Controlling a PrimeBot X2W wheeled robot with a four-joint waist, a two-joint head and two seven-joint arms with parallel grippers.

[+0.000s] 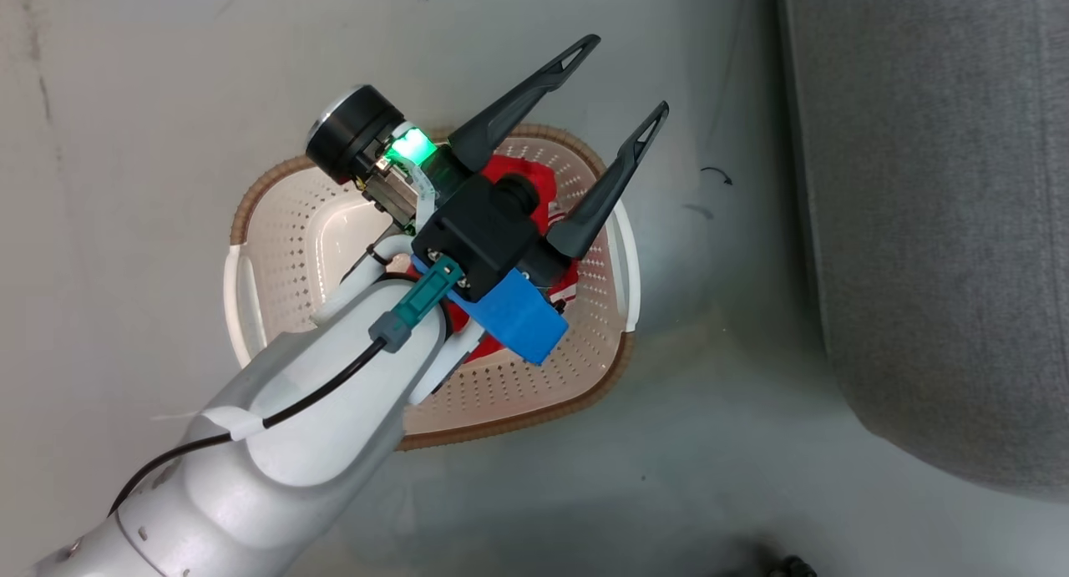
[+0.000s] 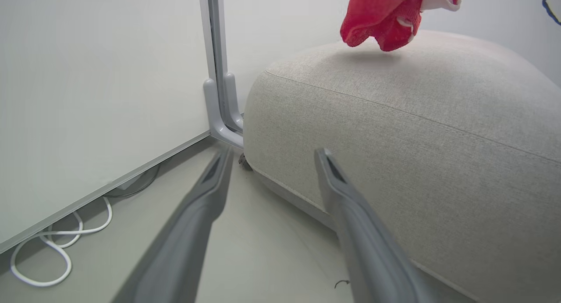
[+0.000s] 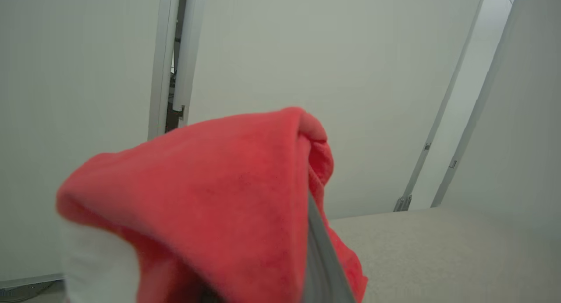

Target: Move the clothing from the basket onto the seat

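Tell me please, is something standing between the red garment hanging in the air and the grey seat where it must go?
Nothing visible does. In the left wrist view the red garment hangs over the seat, and beneath it I see only its shadow on bare cushion.

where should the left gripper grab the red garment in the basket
Probably best to grip the bunched red fold of the garment showing under the left gripper, coming straight down from above: it lies crumpled low in the basket, whose walls block any side approach.
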